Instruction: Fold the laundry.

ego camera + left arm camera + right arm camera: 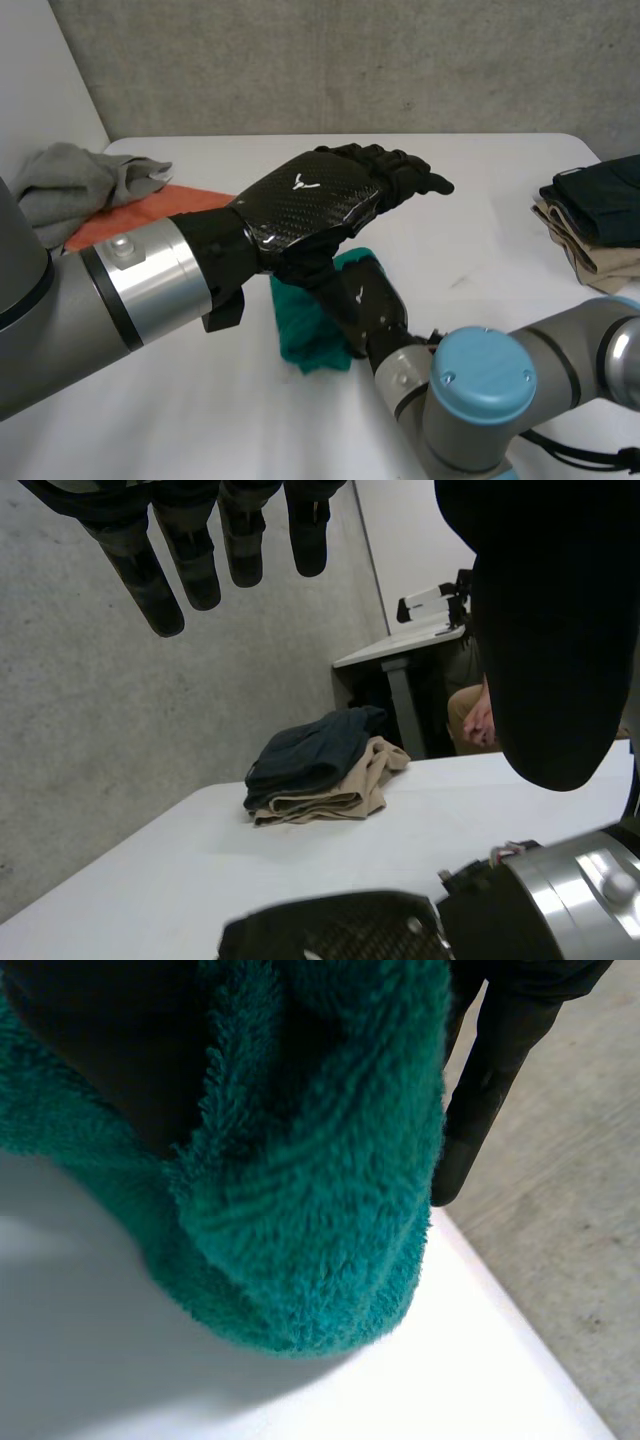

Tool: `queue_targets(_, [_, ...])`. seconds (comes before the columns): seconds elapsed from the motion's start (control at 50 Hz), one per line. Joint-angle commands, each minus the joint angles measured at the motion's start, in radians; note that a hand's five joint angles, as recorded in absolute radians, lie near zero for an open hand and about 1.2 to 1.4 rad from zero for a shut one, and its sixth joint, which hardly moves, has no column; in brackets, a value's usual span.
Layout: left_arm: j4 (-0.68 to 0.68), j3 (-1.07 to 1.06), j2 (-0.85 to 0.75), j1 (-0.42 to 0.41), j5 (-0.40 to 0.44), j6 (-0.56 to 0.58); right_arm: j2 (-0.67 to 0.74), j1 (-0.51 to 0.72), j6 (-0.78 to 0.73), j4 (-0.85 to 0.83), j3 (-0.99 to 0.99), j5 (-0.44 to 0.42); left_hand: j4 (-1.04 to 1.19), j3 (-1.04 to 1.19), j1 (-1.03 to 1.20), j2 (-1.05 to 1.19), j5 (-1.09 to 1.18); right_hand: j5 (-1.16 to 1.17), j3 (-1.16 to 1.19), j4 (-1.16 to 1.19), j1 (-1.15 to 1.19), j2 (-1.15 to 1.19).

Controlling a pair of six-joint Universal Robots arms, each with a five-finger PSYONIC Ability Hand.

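A teal towel [305,335] lies bunched on the white table [480,250] near the front middle. My right hand [372,305] sits on its right part. In the right wrist view the towel [300,1190] hangs in a thick fold against the palm, pinched under the thumb [100,1040], with one finger [490,1080] straight beside it. My left hand [320,195] hovers above the towel, fingers [190,550] straight and apart, holding nothing. Beneath the left palm, the left wrist view shows the back of my right hand [340,930].
A folded stack of dark and tan clothes [595,225] sits at the table's right edge, also seen beyond the left fingertips [320,765]. A grey garment [75,180] and an orange cloth [140,215] lie at the back left. A person [475,715] sits beyond the table.
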Motion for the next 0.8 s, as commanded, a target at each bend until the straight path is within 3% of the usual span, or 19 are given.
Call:
queue_targets(0.02, [0.01, 0.014, 0.012, 0.008, -0.003, -0.004, -0.051, -0.046, 0.072, 0.002, -0.07, -0.032, -0.026, -0.031, -0.018, -0.027, -0.048, 0.294, 0.262, 0.23, 0.376, 0.256])
queue_targets(0.14, [0.02, 0.035, 0.031, 0.014, -0.016, -0.018, -0.099, -0.153, 0.112, 0.008, -0.163, -0.032, -0.026, -0.031, -0.018, -0.027, -0.048, 0.294, 0.262, 0.23, 0.376, 0.256])
queue_targets(0.36, [0.085, 0.063, 0.064, 0.019, -0.059, -0.088, -0.122, -0.564, 0.243, -0.007, -0.389, -0.119, -0.026, -0.031, -0.018, -0.027, -0.048, 0.294, 0.262, 0.23, 0.376, 0.256])
queue_targets(0.52, [0.125, 0.038, 0.063, 0.011, -0.062, -0.122, 0.08, -0.886, 0.4, -0.004, -0.565, -0.332, -0.026, -0.031, -0.018, -0.027, -0.048, 0.294, 0.262, 0.23, 0.376, 0.256])
queue_targets(0.58, [0.132, 0.025, 0.063, 0.01, -0.062, -0.122, 0.145, -0.963, 0.408, -0.01, -0.593, -0.393, -0.026, -0.031, -0.018, -0.027, -0.048, 0.294, 0.262, 0.23, 0.376, 0.256])
queue_targets(0.7, [0.16, 0.0, 0.046, 0.008, -0.06, -0.121, 0.352, -1.094, 0.431, -0.018, -0.674, -0.597, -0.026, -0.031, -0.018, -0.027, -0.048, 0.294, 0.262, 0.23, 0.376, 0.256])
queue_targets(0.8, [0.165, -0.009, 0.035, 0.007, -0.057, -0.121, 0.409, -1.155, 0.328, -0.018, -0.67, -0.601, -0.026, -0.031, -0.018, -0.027, -0.048, 0.294, 0.262, 0.23, 0.376, 0.256])
